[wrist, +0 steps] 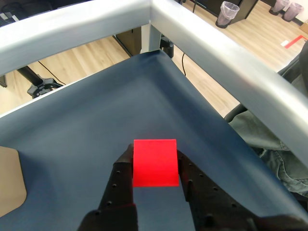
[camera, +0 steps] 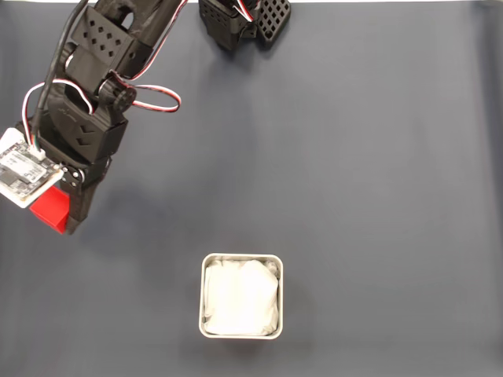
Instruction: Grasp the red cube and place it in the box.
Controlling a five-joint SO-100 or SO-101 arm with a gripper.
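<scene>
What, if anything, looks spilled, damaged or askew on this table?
Nothing stands out. The small bright-red cube sits squarely between the end effector fingers, and the square grey-rimmed box with white lining stands upright on the dark mat, apart from the arm.

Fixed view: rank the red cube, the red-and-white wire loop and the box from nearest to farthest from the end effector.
1. Red cube, between the end effector's fingers at left.
2. Red-and-white wire loop, up the arm.
3. Box, bottom centre.
</scene>
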